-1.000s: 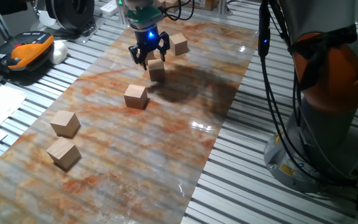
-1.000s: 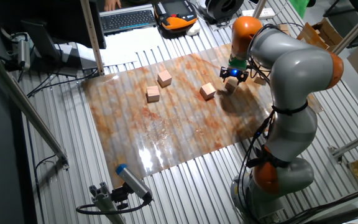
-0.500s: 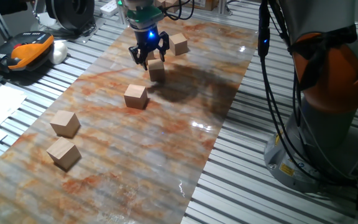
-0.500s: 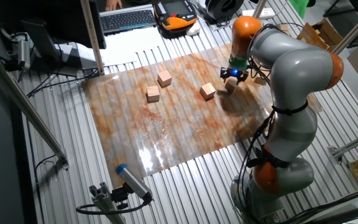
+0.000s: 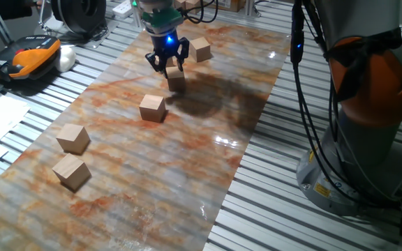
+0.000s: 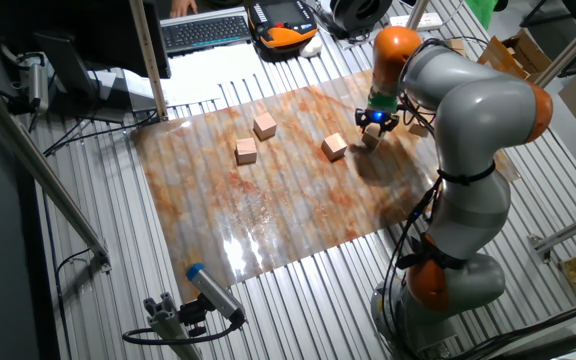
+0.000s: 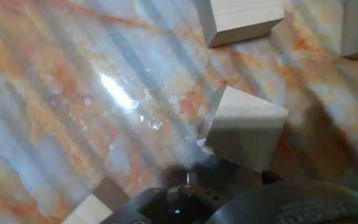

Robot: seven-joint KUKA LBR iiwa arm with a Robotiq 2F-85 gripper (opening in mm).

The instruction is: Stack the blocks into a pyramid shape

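**Gripper closed on a block, no pyramid begun**

Nearest in one fixed view, two blocks [image 5: 72,171] [image 5: 72,138] sit close together on the marbled mat [image 5: 180,167]. Farther along, a third block [image 5: 152,107] lies alone. Beyond it, the gripper [image 5: 167,64] hangs with fingers closed on a fourth block [image 5: 176,77]; the hand view shows that block [image 7: 244,127] directly below. A fifth block [image 5: 200,49] rests farthest. All lie apart, none stacked.
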